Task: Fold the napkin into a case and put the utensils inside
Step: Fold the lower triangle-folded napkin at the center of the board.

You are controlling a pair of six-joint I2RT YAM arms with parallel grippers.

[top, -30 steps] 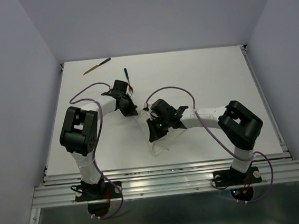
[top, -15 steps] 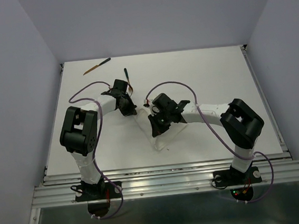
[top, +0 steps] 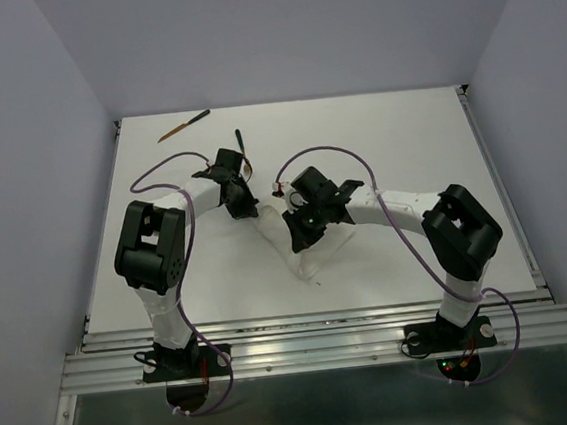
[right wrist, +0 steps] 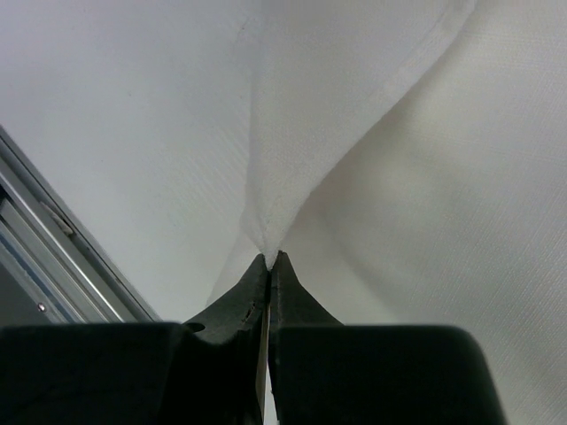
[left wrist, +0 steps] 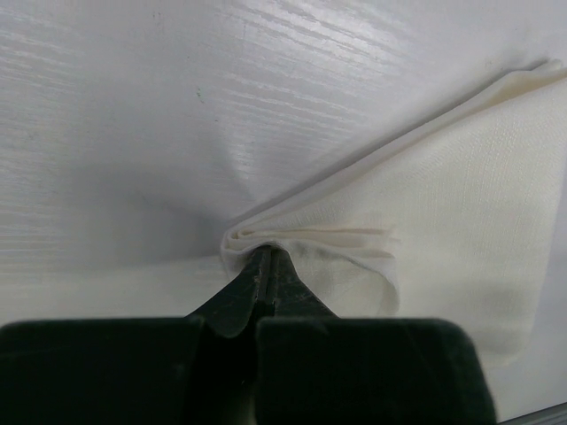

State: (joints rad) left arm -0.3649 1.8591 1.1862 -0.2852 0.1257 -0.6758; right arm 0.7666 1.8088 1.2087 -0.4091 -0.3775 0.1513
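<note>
The napkin (left wrist: pixel 461 195) is laid on the surface (top: pixel 407 140) between the left gripper (left wrist: pixel 266 258) and the right gripper (right wrist: pixel 268 259); the utensils (top: pixel 183 127) are set behind, far left.

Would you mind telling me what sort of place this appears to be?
Probably a robotics lab test cell: a white table boxed in by plain walls, an aluminium rail along its near edge, and exposed purple cables.

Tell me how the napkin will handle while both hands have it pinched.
Probably floppy: the napkin bunches into soft pleats at the left hand and drapes in a tapering fold from the right hand. Likely light, since small tip pinches seem enough to tent it up. It should sag between grips rather than hold a shape.
</note>
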